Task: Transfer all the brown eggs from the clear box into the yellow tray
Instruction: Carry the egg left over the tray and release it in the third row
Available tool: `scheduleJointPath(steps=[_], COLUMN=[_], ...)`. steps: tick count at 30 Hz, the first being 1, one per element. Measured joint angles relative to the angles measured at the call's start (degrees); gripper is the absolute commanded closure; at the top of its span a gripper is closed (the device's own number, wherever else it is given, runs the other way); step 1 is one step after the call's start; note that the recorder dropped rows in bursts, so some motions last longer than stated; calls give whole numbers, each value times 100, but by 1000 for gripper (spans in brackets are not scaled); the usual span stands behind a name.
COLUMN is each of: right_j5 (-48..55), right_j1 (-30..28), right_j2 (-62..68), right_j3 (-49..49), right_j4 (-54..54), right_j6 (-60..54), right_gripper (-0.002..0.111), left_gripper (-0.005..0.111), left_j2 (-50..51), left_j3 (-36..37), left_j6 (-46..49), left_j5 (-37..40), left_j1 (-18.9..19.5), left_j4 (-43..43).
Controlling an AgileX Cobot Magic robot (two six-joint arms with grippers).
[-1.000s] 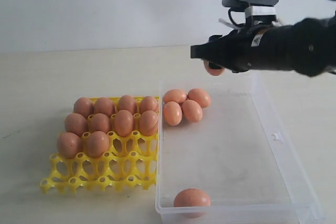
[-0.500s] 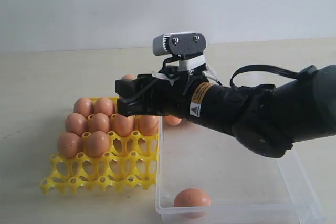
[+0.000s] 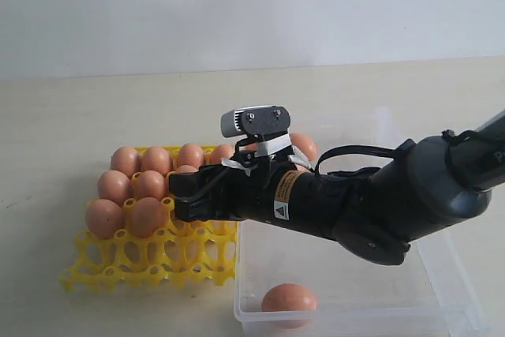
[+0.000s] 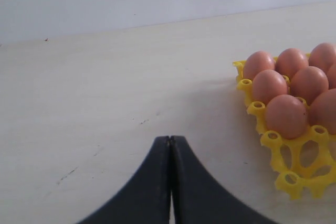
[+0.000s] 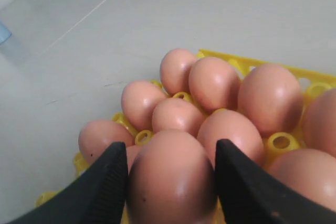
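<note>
Nearest, a lone egg [image 3: 289, 299] lies against the near wall of the clear box [image 3: 450, 290]. Beyond it the right tool [image 3: 183, 197] clasps a brown egg [image 5: 170, 182] low over the yellow tray [image 3: 118, 262], right beside filled cups. Lowered off-centre, it could knock a seated egg [image 3: 147, 215] or perch on a peg and roll, and a high release might crack it. Farther back, the arm [image 3: 379, 211] crowds the far eggs [image 3: 304, 146] in the box. The left tool [image 4: 169, 142], clenched empty, hovers over bare desk [image 4: 79, 103].
</note>
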Motion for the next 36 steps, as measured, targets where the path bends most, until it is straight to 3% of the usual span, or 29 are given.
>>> scheduleJointPath(steps=[19,24,30,36], right_j5=[-55,-32,-27,111], right_j1=[0,0,0,0], right_j2=[266,270,270,270], right_j3=[-331,-331,-331,-331], right_j4=[-389,-389,-389,-389], right_j6=[456,469,480,491], right_gripper=[108,90,55,47], left_gripper=[107,107,107,107], left_j2=[0,0,0,0], left_j3=[0,0,0,0], left_j6=[0,0,0,0], left_j5=[0,0,0,0], left_j1=[0,0,0,0], left_j4=[0,0,0,0])
